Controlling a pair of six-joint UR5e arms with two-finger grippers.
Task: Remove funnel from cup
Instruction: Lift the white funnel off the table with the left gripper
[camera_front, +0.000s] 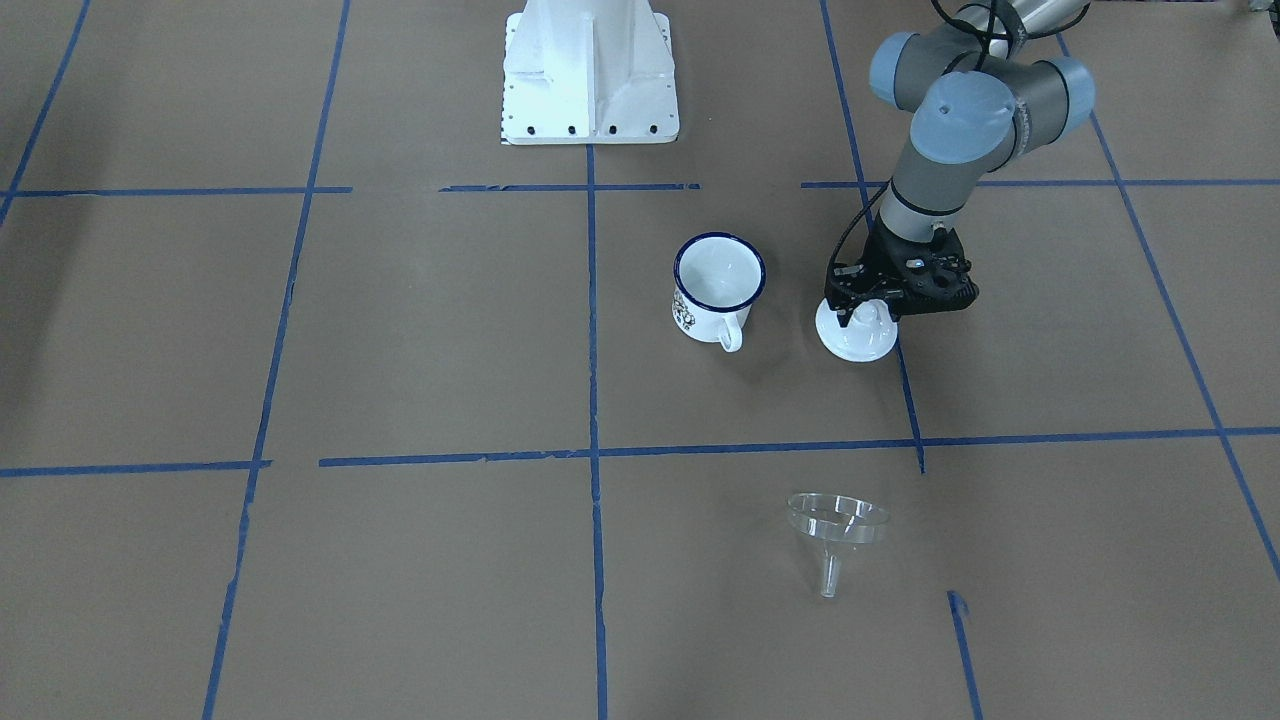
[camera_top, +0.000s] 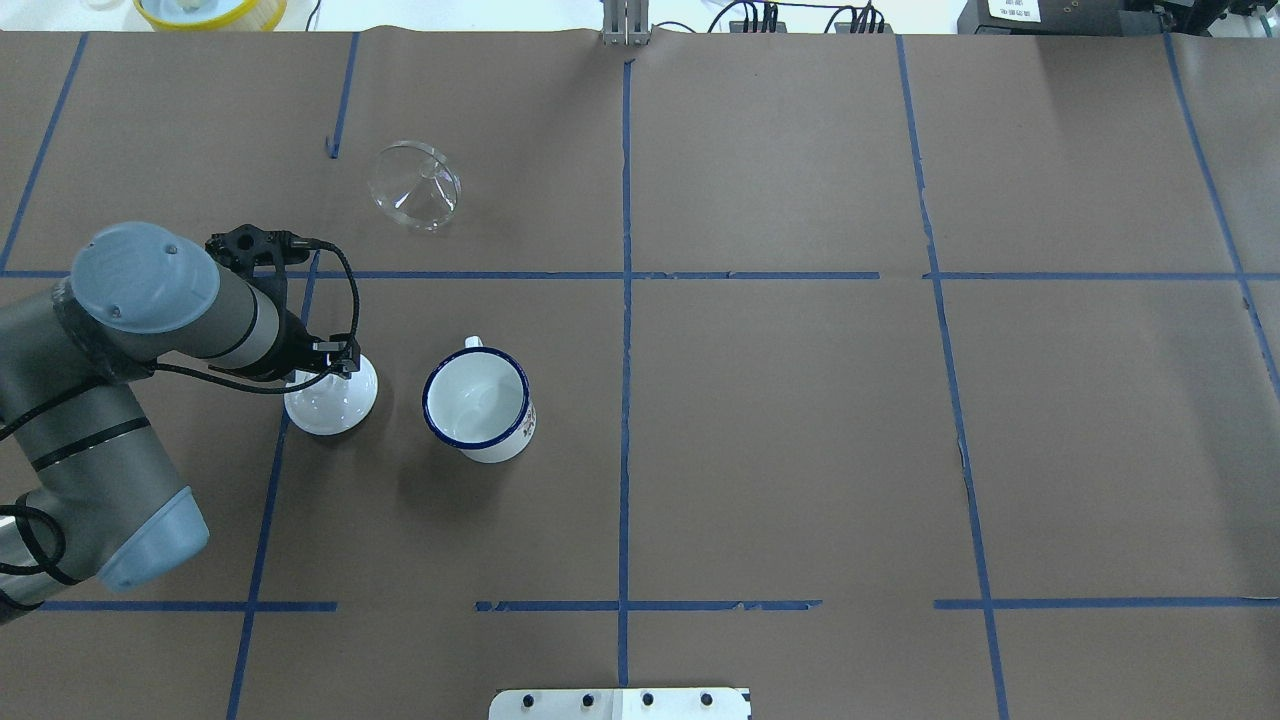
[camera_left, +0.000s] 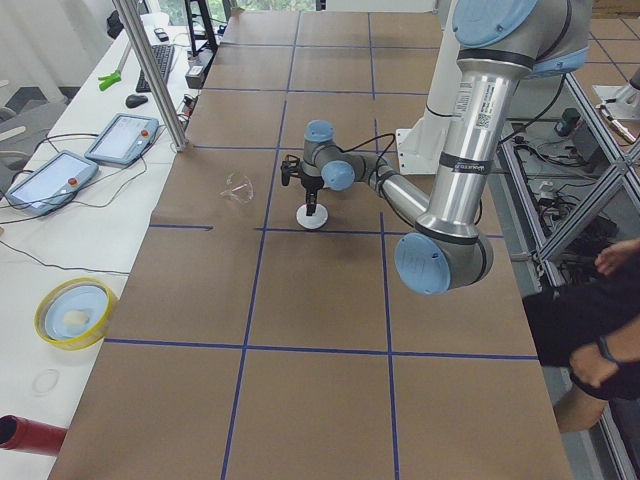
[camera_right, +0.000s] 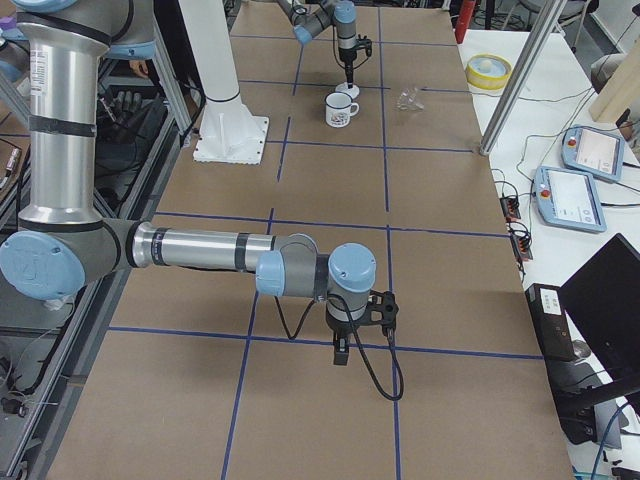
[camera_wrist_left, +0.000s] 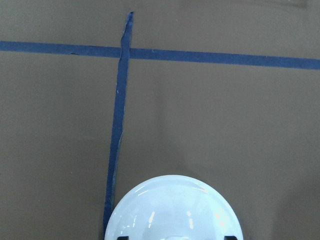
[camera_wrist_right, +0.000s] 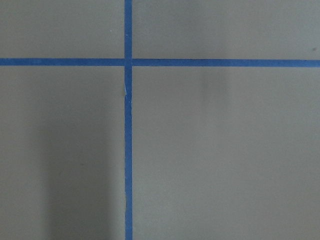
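Left gripper (camera_front: 868, 318) hangs with jaws spread either side of the white lid's (camera_front: 858, 345) knob, just beside the empty cup (camera_front: 718, 285), and the funnel (camera_front: 838, 520) lies on its side well apart, and the next move is likely closing on the knob.

Brown paper tabletop (camera_top: 800, 450), blue tape grid (camera_top: 625, 400); white side bench (camera_left: 100, 230), perhaps tablets (camera_left: 45, 182).
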